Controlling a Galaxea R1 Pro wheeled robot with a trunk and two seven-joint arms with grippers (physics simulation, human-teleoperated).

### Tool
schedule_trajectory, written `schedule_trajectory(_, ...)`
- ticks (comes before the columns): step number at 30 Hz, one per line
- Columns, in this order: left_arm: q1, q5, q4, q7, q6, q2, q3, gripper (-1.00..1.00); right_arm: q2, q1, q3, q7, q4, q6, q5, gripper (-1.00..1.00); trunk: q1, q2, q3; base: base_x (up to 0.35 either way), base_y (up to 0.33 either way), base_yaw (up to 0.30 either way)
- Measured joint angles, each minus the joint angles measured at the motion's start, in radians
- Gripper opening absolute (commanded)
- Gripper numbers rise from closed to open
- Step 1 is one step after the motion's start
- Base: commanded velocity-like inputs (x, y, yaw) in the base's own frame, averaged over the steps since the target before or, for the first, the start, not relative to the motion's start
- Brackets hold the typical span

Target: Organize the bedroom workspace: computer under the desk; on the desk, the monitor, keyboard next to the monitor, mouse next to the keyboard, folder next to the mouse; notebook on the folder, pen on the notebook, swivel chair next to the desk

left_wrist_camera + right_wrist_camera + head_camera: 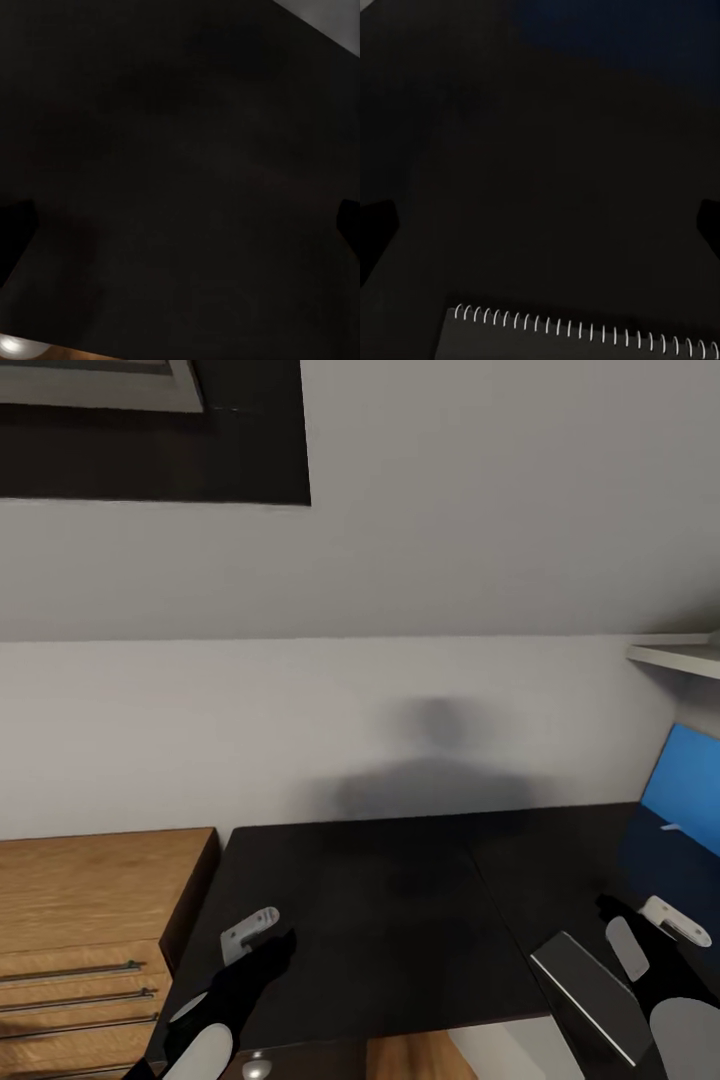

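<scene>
The black desk [380, 900] fills the lower middle of the head view. My left gripper [262, 942] hovers open over its front left part, and the left wrist view has only the dark top [180, 150] between the spread fingertips. Over the desk's right wing my right gripper [650, 932] is open and holds nothing. Just in front of it lies the notebook [588, 992], a glossy dark slab near the front edge; its wire spiral [577, 326] shows in the right wrist view. A bright blue flat panel, apparently the monitor's lit screen, is cut off by the right edge.
A wooden drawer chest [90, 920] with metal bar handles stands against the desk's left side. The white wall [400, 710] runs close behind the desk, under a dark-framed skylight [150, 430]. A white shelf [680, 655] juts out at upper right. A silver drawer knob [255, 1068] sits under the front edge.
</scene>
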Motion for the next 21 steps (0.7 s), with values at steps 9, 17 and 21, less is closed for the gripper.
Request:
schedule_trajectory(9, 0.000, 0.000, 0.000, 0.000, 0.001, 0.000, -0.002, 1.00, -0.005, 0.000, 0.002, 0.000, 0.102, 0.011, -0.003, 1.00, 0.035, -0.063, -0.028, 0.000, 0.000, 0.000)
schedule_trajectory(17, 0.000, 0.000, 0.000, 0.000, 0.001, -0.003, -0.011, 1.00, -0.047, -0.005, 0.002, 0.001, 0.189, 0.008, -0.003, 1.00, 0.065, -0.119, -0.053, 0.000, 0.000, 0.000)
schedule_trajectory(21, 0.000, 0.000, 0.000, 0.000, 0.001, -0.003, -0.019, 1.00, -0.054, -0.006, 0.002, 0.011, 0.202, 0.007, -0.003, 1.00, 0.081, -0.147, -0.066, 0.000, 0.000, 0.000)
